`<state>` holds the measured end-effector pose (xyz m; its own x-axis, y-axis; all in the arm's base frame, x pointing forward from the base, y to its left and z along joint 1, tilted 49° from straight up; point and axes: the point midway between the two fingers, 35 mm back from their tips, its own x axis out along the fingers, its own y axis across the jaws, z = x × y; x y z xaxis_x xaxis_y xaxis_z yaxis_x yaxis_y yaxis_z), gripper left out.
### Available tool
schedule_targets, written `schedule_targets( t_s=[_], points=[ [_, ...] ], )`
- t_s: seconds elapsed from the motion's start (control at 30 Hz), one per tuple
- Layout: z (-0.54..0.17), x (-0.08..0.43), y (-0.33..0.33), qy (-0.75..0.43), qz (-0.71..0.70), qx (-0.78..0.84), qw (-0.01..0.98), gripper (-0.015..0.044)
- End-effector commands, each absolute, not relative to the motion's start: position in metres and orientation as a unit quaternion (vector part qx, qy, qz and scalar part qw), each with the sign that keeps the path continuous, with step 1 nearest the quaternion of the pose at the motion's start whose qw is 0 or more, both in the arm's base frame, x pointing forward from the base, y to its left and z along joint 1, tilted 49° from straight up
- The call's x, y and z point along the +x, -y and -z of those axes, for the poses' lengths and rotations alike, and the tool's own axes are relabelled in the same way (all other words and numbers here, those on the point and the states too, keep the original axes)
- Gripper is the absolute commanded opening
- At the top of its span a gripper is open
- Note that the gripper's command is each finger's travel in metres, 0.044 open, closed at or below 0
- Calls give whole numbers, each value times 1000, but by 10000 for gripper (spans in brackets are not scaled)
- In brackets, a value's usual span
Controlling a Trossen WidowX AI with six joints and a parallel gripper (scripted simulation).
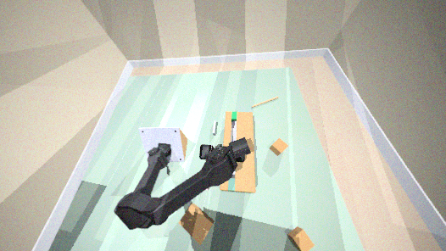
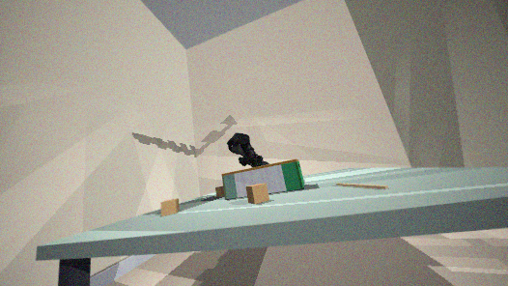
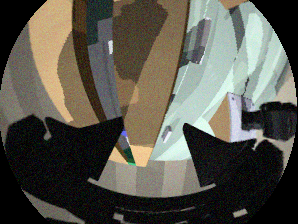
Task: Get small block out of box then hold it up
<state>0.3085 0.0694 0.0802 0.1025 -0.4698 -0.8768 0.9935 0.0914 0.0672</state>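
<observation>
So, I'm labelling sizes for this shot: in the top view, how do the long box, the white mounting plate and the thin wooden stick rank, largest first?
1. Long box
2. White mounting plate
3. Thin wooden stick

Three small wooden cubes (image 2: 169, 207) (image 2: 258, 193), one stick (image 1: 264, 103) (image 2: 362, 185).

Top: high above the worktop (image 1: 178, 102) (image 2: 338, 213) (image 3: 172, 145), looking steeply down, slightly slanted, wide enough for walls around. Exterior: set back, barely above worktop level, rolled a bit, facing across the box (image 1: 248, 174) (image 2: 261, 180) (image 3: 155, 95) toward the arm (image 1: 182, 197) (image 2: 251, 158) beyond. Wrist: on the arm, right above the box, looking along its length past both pincer (image 1: 224, 150) (image 3: 154, 123) fingers. Shared by top and wrist: box plus white base plate (image 1: 146, 133) (image 3: 234, 122). Shared by top and exterior: box, thin stick (image 1: 264, 103) (image 2: 362, 185).
</observation>
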Motion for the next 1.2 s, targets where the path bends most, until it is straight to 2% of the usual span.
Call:
schedule_targets(
  t_s=[0.0, 0.3, 0.93, 1.17],
  points=[
    [-74, 307, -63, -358, 567, 361, 648, 400],
    [-65, 307, -53, -357, 567, 361, 648, 400],
    [-40, 307, -82, -358, 566, 365, 646, 400],
    [-51, 305, -72, -358, 567, 364, 646, 400]
  ],
)
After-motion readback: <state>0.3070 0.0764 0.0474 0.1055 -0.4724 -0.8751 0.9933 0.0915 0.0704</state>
